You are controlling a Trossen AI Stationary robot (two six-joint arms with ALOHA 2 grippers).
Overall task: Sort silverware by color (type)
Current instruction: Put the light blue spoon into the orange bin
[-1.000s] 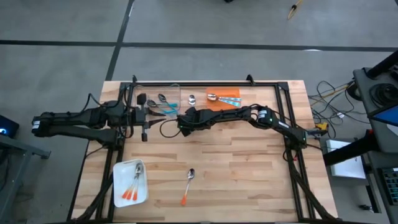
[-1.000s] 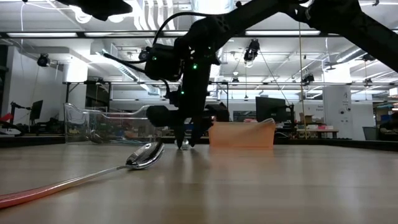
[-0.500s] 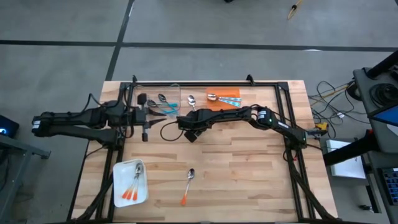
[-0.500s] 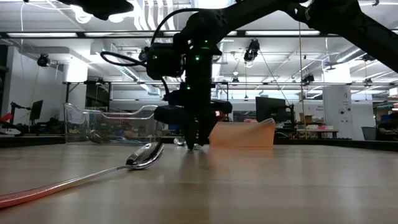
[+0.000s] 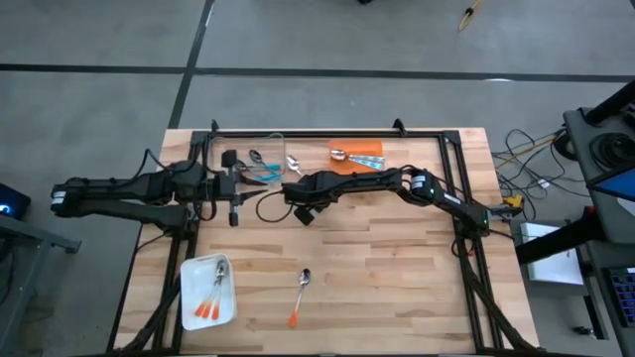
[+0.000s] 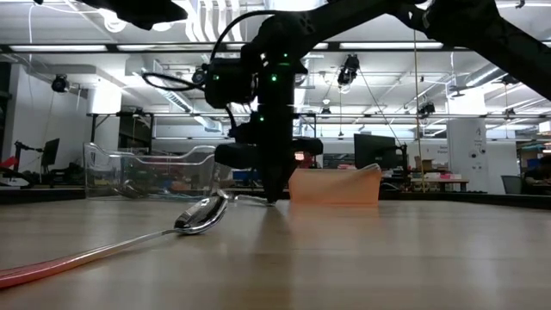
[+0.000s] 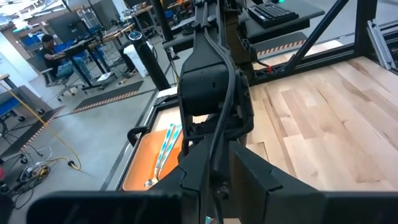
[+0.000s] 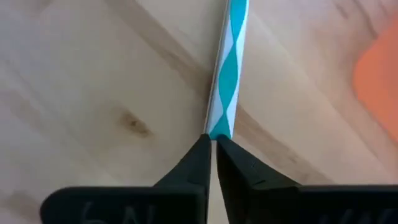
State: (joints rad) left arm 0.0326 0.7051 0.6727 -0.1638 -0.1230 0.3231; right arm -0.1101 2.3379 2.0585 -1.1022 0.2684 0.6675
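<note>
My right gripper (image 5: pixel 302 189) stands at the table's middle far part, shut on a spoon (image 5: pixel 296 166) with a silver bowl and a blue-and-white striped handle (image 8: pixel 225 74). The spoon's bowl points toward the clear container (image 5: pixel 253 157), which holds teal-handled spoons. An orange tray (image 5: pixel 357 155) holds light-blue-handled spoons. A white tray (image 5: pixel 207 291) at the near left holds orange-handled spoons. One orange-handled spoon (image 5: pixel 301 295) lies flat on the table near the front. My left gripper (image 5: pixel 234 186) waits beside the clear container. My right gripper pinches the free end of the spoon's striped handle (image 8: pixel 220 129) between its two fingertips (image 8: pixel 200 154). The fingers come from above, pointing down (image 6: pixel 272 196). The spoon lies low over the wood, stretching away from the fingers; whether it is clear of the table I cannot tell.
A black frame (image 5: pixel 327 131) runs round the table's far and side edges. The clear container (image 6: pixel 151 172) and orange tray (image 6: pixel 336 185) stand close on either side of the right gripper. Bare wood lies to the near right (image 5: pixel 397 268).
The held spoon has turned about: its bowl end has swung toward the table's left, toward the clear container, while the handle end has stayed at my right gripper. My right gripper has shifted slightly over the same spot.
</note>
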